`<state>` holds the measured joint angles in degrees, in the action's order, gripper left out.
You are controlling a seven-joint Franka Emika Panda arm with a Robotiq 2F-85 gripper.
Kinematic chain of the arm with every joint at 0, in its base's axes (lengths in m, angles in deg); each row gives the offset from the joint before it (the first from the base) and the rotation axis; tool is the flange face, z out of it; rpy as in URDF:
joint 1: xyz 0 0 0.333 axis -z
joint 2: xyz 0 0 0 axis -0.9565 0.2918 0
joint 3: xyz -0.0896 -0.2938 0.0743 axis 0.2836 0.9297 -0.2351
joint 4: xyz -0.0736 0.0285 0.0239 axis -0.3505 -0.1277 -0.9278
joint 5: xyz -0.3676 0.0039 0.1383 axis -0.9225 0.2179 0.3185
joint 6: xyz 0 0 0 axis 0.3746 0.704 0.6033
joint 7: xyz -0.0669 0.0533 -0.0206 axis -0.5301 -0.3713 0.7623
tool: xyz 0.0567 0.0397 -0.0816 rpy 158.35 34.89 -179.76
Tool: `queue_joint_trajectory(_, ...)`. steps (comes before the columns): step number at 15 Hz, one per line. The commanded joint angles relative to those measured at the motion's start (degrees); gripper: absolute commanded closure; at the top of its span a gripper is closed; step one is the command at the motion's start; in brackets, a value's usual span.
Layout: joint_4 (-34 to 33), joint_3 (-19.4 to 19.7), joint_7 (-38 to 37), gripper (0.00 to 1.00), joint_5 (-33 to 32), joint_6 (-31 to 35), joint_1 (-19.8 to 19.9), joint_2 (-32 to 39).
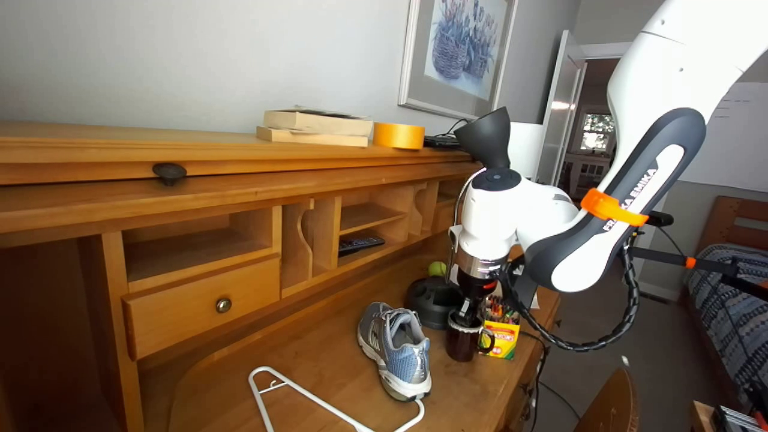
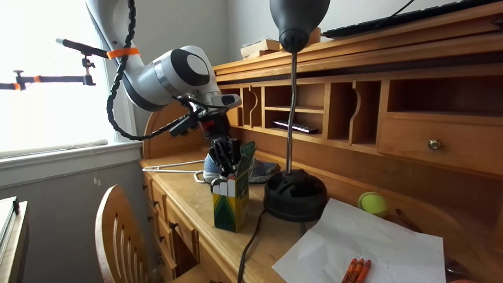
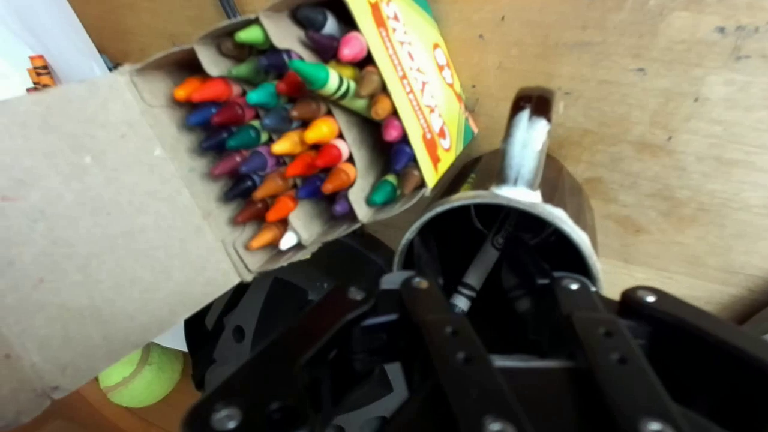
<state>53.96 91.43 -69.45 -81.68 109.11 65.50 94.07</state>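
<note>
A dark brown mug (image 1: 459,345) with a light rim stands on the desk; in the wrist view its handle (image 3: 528,138) points away from me. My gripper (image 3: 474,258) reaches down into the mug, its two fingers apart. Inside, a grey-looking crayon (image 3: 480,267) leans between the fingers, with a visible gap on each side. The fingertips are dark and hard to make out against the mug's inside. Right beside the mug is an open crayon box (image 3: 420,84), yellow and green, full of crayons of many colours. In an exterior view this box (image 2: 224,212) hides the mug.
A blue-grey shoe (image 1: 408,354) and a white hanger (image 1: 312,396) lie near the mug. The black lamp base (image 2: 294,200) stands close by, its thin pole (image 2: 292,118) rising high. White paper (image 2: 385,239) carries several orange crayons (image 2: 357,271). A tennis ball (image 2: 372,203) rests behind.
</note>
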Motion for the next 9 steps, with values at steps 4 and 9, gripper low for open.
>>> queue_joint_trajectory(4, -1.34, 2.34, -6.68, 0.7, -4.27, 0.93, -1.9, 1.99)
queue_joint_trajectory(9, -2.41, 2.79, -9.52, 0.84, -5.55, 0.61, -2.67, 3.27)
